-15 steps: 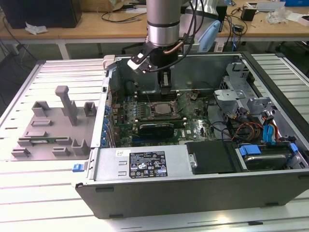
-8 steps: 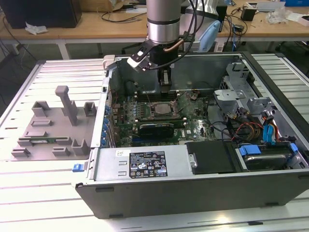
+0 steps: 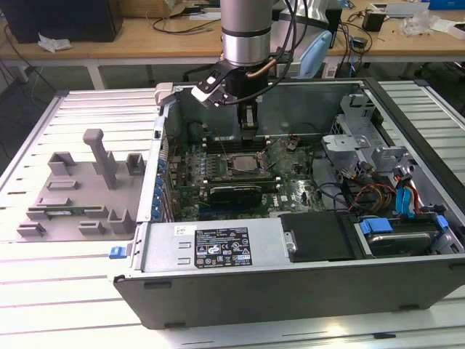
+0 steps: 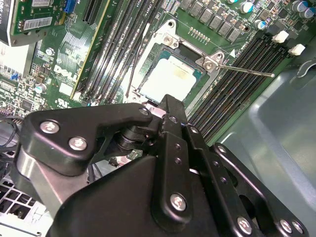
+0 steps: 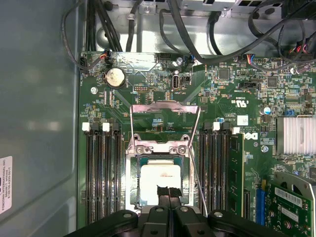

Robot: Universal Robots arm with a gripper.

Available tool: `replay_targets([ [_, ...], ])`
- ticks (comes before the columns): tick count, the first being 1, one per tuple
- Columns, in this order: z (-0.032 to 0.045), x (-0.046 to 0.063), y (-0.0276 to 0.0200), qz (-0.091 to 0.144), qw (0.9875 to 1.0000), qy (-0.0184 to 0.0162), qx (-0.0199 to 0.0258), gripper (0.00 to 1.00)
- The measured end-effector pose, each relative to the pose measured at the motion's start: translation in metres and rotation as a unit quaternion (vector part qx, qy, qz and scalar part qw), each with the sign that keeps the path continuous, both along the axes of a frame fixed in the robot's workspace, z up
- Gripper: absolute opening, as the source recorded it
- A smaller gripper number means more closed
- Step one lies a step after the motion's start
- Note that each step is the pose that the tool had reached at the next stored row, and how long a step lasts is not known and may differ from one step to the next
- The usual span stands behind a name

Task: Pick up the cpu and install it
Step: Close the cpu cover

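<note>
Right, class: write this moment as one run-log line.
gripper: fingers shut, just over cpu | cpu: lying flat in socket | socket bracket: raised open

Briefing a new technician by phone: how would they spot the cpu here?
Inside the open computer case, find the green motherboard. Mid-board, between two banks of long dark memory slots, is a metal-framed socket; the cpu is the flat, pale silver square inside it, plain-topped where everything around is slotted or studded with parts.
</note>
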State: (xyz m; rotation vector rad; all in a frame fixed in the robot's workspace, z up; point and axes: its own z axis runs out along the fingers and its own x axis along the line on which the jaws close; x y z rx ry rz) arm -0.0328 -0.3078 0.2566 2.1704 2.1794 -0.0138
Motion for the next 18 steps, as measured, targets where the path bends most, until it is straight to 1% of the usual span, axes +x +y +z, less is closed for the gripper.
replay_targets([
  [2, 0.0006, 0.000, 0.0000, 0.000, 1.0000, 0.0001, -0.0001, 0.11],
  [3, 0.0023, 0.000, 0.0000, 0.000, 1.0000, 0.0000, 0.0000, 0.11],
  [5, 0.0085, 0.000, 0.0000, 0.000, 1.0000, 0.0000, 0.0000, 0.11],
  [9, 0.0156, 0.000, 0.0000, 0.000, 1.0000, 0.0000, 0.0000, 0.11],
  [16, 0.0164, 0.000, 0.0000, 0.000, 1.0000, 0.0000, 0.0000, 0.11],
  [18, 0.0164, 0.003, 0.0000, 0.000, 1.0000, 0.0000, 0.0000, 0.11],
])
